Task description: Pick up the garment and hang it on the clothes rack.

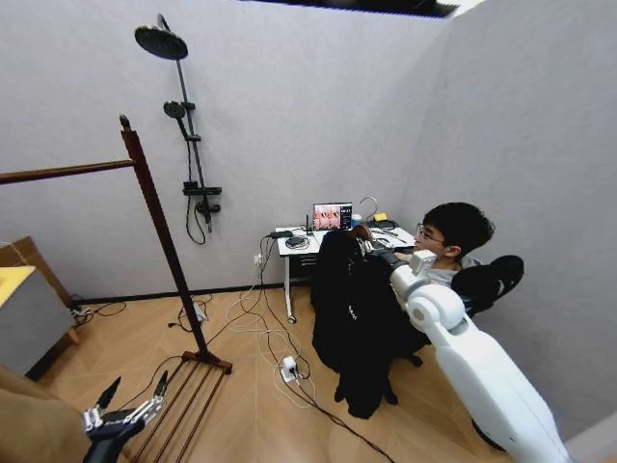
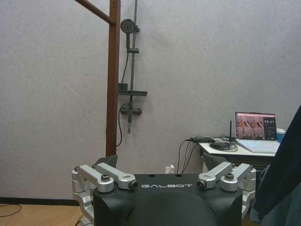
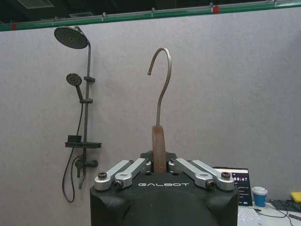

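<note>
The garment (image 1: pixel 355 318), a black jacket, hangs from a wooden hanger (image 3: pixel 159 148) whose metal hook (image 3: pixel 163 75) points upward. My right gripper (image 1: pixel 384 255) is shut on the hanger's neck and holds the jacket up in front of the desk, right of centre. In the right wrist view the right gripper (image 3: pixel 159 162) clamps the wood from both sides. The clothes rack (image 1: pixel 157 227) stands to the left, its horizontal bar (image 1: pixel 63 172) running off the left edge. My left gripper (image 1: pixel 133 388) stays low beside the rack's slatted base (image 1: pixel 193 386), open and empty. A strip of dark fabric (image 2: pixel 288 174) borders the left wrist view.
A shower fixture (image 1: pixel 188 125) is mounted on the back wall. A white desk (image 1: pixel 294 253) with a laptop (image 1: pixel 332 216) stands behind the jacket. Cables and a power strip (image 1: pixel 288 367) lie on the wooden floor. A cabinet (image 1: pixel 27 313) and tan cloth (image 1: pixel 29 424) sit at the left.
</note>
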You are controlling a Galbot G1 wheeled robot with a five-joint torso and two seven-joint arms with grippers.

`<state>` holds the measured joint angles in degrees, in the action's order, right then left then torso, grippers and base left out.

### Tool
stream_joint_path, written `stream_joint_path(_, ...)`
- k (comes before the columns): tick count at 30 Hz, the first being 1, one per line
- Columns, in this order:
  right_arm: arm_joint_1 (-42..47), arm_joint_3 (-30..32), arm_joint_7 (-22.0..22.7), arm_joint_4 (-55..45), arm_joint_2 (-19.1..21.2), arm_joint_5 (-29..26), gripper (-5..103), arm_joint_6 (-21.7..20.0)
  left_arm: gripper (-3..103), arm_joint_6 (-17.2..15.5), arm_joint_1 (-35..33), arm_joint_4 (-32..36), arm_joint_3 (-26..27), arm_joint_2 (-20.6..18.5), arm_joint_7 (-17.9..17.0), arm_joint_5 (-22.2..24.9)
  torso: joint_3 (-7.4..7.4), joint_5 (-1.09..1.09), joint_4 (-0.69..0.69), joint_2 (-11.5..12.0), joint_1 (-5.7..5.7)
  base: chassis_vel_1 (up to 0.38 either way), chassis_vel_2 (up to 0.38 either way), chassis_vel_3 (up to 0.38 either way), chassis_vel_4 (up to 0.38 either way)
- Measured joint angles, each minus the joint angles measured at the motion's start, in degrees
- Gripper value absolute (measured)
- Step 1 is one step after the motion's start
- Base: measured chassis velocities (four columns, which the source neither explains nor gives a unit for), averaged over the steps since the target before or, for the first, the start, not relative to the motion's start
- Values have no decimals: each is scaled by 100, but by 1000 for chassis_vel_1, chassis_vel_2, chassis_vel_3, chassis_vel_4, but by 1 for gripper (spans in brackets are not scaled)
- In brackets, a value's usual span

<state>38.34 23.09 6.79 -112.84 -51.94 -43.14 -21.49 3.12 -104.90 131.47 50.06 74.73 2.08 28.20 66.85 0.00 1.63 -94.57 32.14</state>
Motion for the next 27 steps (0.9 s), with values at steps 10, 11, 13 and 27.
stream_joint_path(10, 515, 271, -166, -216, 13, 84, 9, -25, 100, 0, 0, 0, 0, 0, 0, 0, 0, 1, -1, 0, 0, 23, 22, 11, 20)
stream_joint_path(11, 544, 271, -172, -218, -5, 97, 9, -26, 100, 1, 0, 0, 0, 0, 0, 0, 0, 1, -2, 0, 0, 63, 56, 42, 45)
stream_joint_path(13, 560, 272, -178, -217, -25, 108, 9, -27, 100, 0, 0, 0, 0, 0, 0, 0, 0, 1, -1, 0, 0, 64, 56, 42, 56)
stream_joint_path(27, 489, 149, -192, -59, -137, 94, 9, -36, 100, 0, 0, 0, 1, 0, 0, 0, 1, 0, -2, 0, -1, 95, 94, 105, 87)
